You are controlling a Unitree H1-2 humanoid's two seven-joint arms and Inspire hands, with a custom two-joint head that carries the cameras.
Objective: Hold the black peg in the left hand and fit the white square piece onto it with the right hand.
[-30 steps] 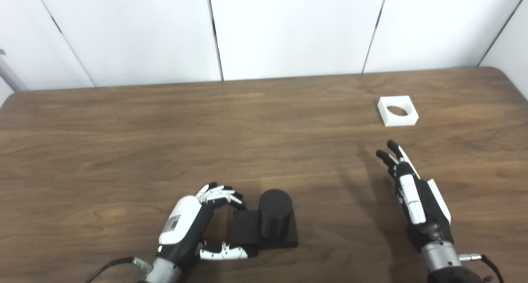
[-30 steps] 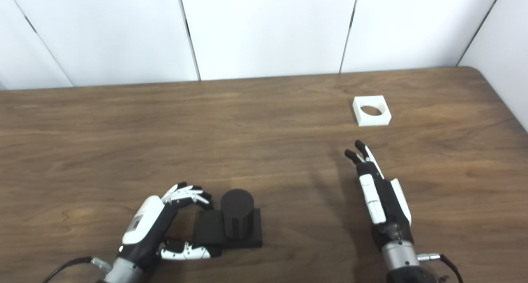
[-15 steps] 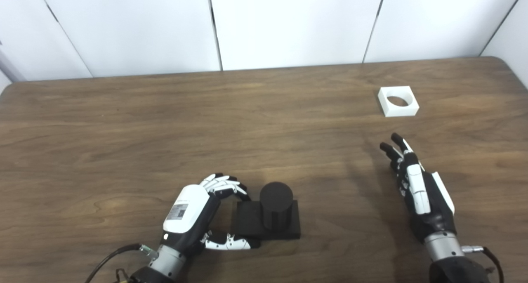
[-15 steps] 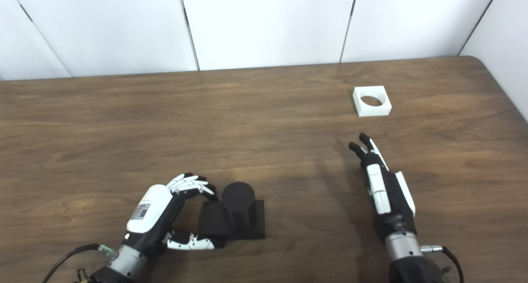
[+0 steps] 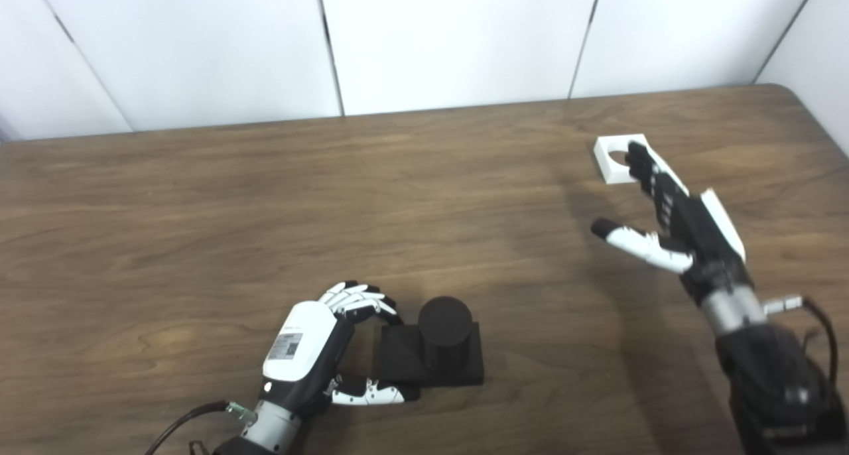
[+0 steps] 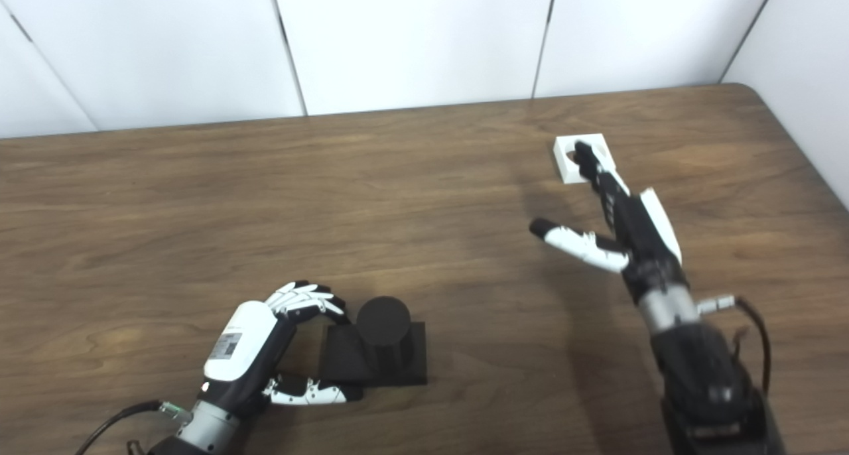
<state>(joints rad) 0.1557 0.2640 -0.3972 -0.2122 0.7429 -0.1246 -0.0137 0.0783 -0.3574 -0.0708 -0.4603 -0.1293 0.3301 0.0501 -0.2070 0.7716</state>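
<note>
**Two robot hands at the wooden table**

We see the left robot hand (image 5: 312,349) low at the near edge of the table (image 5: 265,209). Its fingers (image 5: 358,300) curl over toward the black peg (image 5: 444,329), and its thumb (image 5: 371,394) lies flat along the near side of the peg's square black base. The fingers and thumb sit on both sides of the base's left end. We cannot tell if they press on it or only sit close. The peg is a short round post. It stands up straight on the base, and the base lies flat on the table.

The right robot hand (image 5: 676,216) reaches far out on the right side. It is open wide and holds nothing. Its thumb (image 5: 630,239) sticks out to the left, well apart from the fingers. Its fingertips (image 5: 638,158) are over the white square piece (image 5: 610,163) and hide part of the round hole in it. We cannot tell if they touch it. The white piece lies flat near the far right corner of the table, well apart from the black peg.

The table is dark brown wood with a grain. Behind it stand plain white wall panels (image 5: 451,37) with thin dark lines between them.
</note>
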